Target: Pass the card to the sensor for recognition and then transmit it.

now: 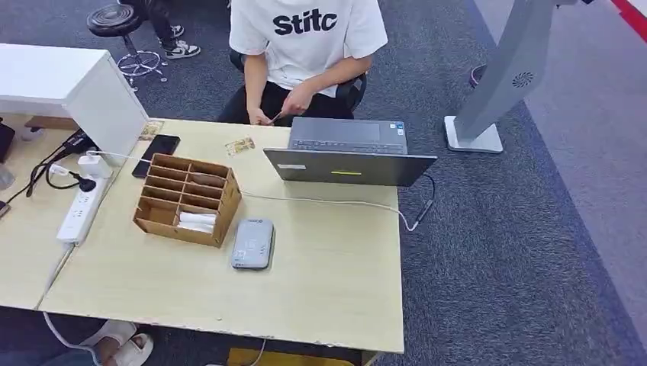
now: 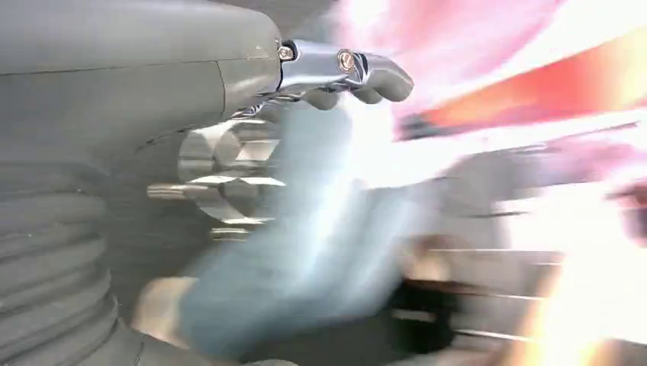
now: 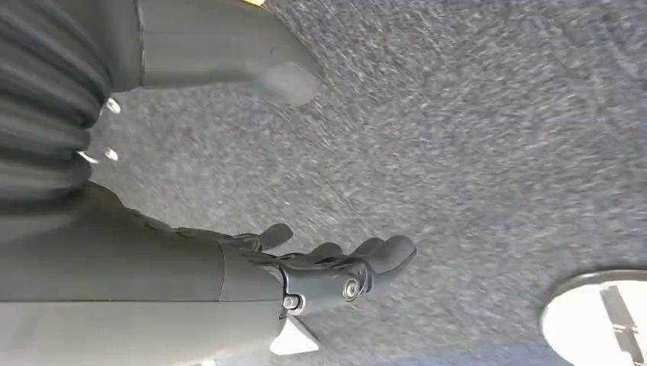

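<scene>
**A:** What does the head view give you?

**B:** A pale wooden desk [image 1: 328, 290]. On it stands a brown cardboard organizer [image 1: 188, 199] split into slots; most slots look empty, and the near one holds white cards or papers [image 1: 197, 222]. Just beside the organizer's near right corner lies a grey card sensor [image 1: 252, 243], flat on the desk.

**A:** And the card itself?

**B:** A small printed card [image 1: 239, 146] lies near the far edge of the desk, between a black phone [image 1: 156, 155] and an open grey laptop [image 1: 349, 155]. It is well apart from the sensor. A person in a white T-shirt [image 1: 305, 34] sits behind the laptop, hands together and holding something small that I cannot make out.

**A:** Anything else on the desk?

**B:** A white power strip [image 1: 80, 210] with plugs to the left, and a white cable [image 1: 328, 202] running from the laptop across the top.

**A:** Left wrist view?

**B:** Heavily blurred. The left hand [image 2: 320, 99] shows a grey cover and metal fingers [image 2: 358, 72] curving out, but whether it clasps anything I cannot tell.

**A:** Right wrist view?

**B:** The right hand [image 3: 305, 267] hangs over grey carpet [image 3: 473, 137]. Its thumb and dark fingers [image 3: 381, 255] stand apart with nothing between them, so it is released. A round white base [image 3: 603, 316] sits on the carpet nearby.
</scene>
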Motion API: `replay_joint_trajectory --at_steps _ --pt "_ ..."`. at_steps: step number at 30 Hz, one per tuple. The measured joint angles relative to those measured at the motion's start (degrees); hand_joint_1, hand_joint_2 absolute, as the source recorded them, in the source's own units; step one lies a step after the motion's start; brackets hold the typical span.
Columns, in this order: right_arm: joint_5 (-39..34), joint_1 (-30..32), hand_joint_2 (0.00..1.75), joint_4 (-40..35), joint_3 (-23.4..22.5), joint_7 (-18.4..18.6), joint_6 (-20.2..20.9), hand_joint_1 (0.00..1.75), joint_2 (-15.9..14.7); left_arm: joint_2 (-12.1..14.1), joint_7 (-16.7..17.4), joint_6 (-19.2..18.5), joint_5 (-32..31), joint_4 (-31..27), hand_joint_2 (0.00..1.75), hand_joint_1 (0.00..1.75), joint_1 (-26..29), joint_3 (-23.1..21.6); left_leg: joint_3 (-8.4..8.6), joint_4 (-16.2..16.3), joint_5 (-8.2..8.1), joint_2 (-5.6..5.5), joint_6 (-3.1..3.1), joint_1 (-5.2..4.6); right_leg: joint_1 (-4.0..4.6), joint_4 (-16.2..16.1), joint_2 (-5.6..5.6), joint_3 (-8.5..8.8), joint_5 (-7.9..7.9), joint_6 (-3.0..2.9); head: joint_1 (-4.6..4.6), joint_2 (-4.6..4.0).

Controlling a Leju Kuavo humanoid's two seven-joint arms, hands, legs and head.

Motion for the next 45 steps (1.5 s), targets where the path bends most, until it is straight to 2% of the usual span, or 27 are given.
replay_joint_trajectory --at_steps 3,7,10,13,17,21,23,25,26,28,31,35,38,40,45 --pt "-0.61 0.31 1.75 0.18 0.83 0.75 0.0 0.0 0.0 -1.07 -0.04 2.54 3.34 -13.26 1.75 0.0 5.14 -9.71 -0.06 0.0 -0.02 -0.18 0.03 -0.06 -0.04 -0.01 -0.21 0.02 -0.04 0.05 -0.04 0.0" --pt "-1.11 0.28 1.75 0.2 1.75 1.57 0.0 0.0 0.04 -1.9 0.02 4.36 2.53 -26.85 1.75 0.0 9.55 -18.25 -0.01 0.01 -0.01 -0.12 0.04 -0.01 0.0 -0.01 -0.16 0.04 -0.07 0.09 -0.02 0.0" --pt "-1.68 0.4 1.75 0.26 2.84 2.27 0.0 0.0 0.2 -2.34 0.02 3.38 -0.45 -38.51 1.75 0.0 12.57 -25.95 0.01 0.02 -0.01 -0.14 0.05 -0.04 -0.02 -0.01 -0.17 0.07 -0.07 0.1 -0.04 0.0" --pt "-2.08 0.37 1.75 0.26 3.61 2.91 0.0 0.0 0.55 -2.49 0.02 2.44 -7.45 -46.67 1.75 0.0 13.79 -32.97 0.0 0.02 -0.01 -0.14 0.05 -0.05 -0.04 -0.01 -0.16 0.08 -0.06 0.1 -0.04 0.0" --pt "-2.08 0.34 1.75 0.26 4.46 3.11 0.0 0.0 0.83 -2.47 0.02 2.7 -10.89 -52.77 1.75 0.0 14.42 -38.92 0.04 0.02 -0.01 -0.12 0.05 -0.06 -0.04 -0.01 -0.14 0.1 -0.06 0.1 -0.04 0.0" --pt "-2.08 0.26 1.75 0.26 5.09 3.43 0.0 0.0 1.0 -2.09 0.02 3.22 -11.83 -55.14 1.75 0.0 14.78 -41.28 0.04 0.01 -0.01 -0.13 0.05 -0.05 -0.03 -0.01 -0.15 0.08 -0.08 0.1 -0.07 0.0" --pt "-2.08 0.03 1.75 0.26 5.69 3.83 0.0 0.0 1.09 -1.01 0.02 4.45 -13.23 -55.51 1.75 0.0 14.72 -43.72 0.03 0.01 -0.01 -0.14 0.04 -0.05 -0.03 -0.01 -0.17 0.08 -0.09 0.09 -0.02 0.0" --pt "-2.16 -0.31 1.75 0.26 6.06 4.24 0.0 0.0 1.31 1.12 0.04 7.36 -15.53 -55.42 1.75 0.0 14.19 -46.56 0.05 0.01 -0.01 -0.12 0.04 -0.05 -0.03 -0.01 -0.14 0.06 -0.09 0.09 -0.02 0.0" --pt "-2.23 -0.46 1.75 0.26 6.56 4.68 0.0 0.0 1.44 2.89 0.04 9.14 -16.22 -54.88 1.75 0.0 13.5 -48.2 0.06 0.01 -0.01 -0.12 0.04 -0.05 -0.03 -0.01 -0.15 0.07 -0.09 0.09 -0.02 0.0" --pt "-2.23 -0.83 1.75 0.26 7.56 5.31 0.0 0.0 1.68 6.19 0.33 10.24 -16.01 -51.63 1.75 0.0 11.45 -50.83 0.07 0.0 0.03 -0.15 0.0 -0.05 -0.03 0.0 -0.19 0.11 -0.08 0.08 -0.04 0.0" --pt "-2.21 -1.34 1.75 0.26 8.7 6.04 0.0 0.0 1.92 9.94 3.09 9.76 -16.31 -47.02 1.75 0.0 8.24 -52.63 0.1 0.0 0.07 -0.12 0.01 -0.03 -0.02 0.01 -0.15 0.09 -0.01 0.01 -0.07 0.0" --pt "-1.84 -2.02 1.75 0.26 11.06 7.67 0.0 0.0 2.32 16.92 12.51 7.39 -21.37 -37.02 1.75 0.0 -0.7 -53.24 0.11 0.0 0.2 -0.18 -0.13 -0.02 -0.01 0.04 -0.23 0.07 0.08 -0.09 -0.09 0.0" --pt "-1.64 -2.64 1.75 0.26 12.81 8.77 0.0 0.0 2.71 21.4 17.1 5.12 -26.5 -27.63 1.75 0.0 -9.08 -54.53 0.08 0.0 0.31 -0.17 -0.12 0.0 0.01 0.06 -0.21 0.1 0.17 -0.1 -0.02 0.0" --pt "-1.51 -2.87 1.75 0.26 13.55 8.85 0.0 0.0 2.91 23.18 17.77 4.75 -27.76 -23.0 1.75 0.0 -12.35 -55.43 0.11 0.0 0.33 -0.02 -0.15 0.0 0.0 0.08 -0.05 0.06 0.24 -0.18 -0.13 0.0" --pt "-1.53 -2.85 1.75 0.26 14.49 9.12 0.0 0.0 3.06 25.57 18.23 4.64 -28.99 -16.71 1.75 0.0 -16.8 -56.83 0.08 0.02 0.29 0.03 -0.12 -0.03 -0.02 0.04 0.03 0.0 0.24 -0.16 -0.07 0.0"
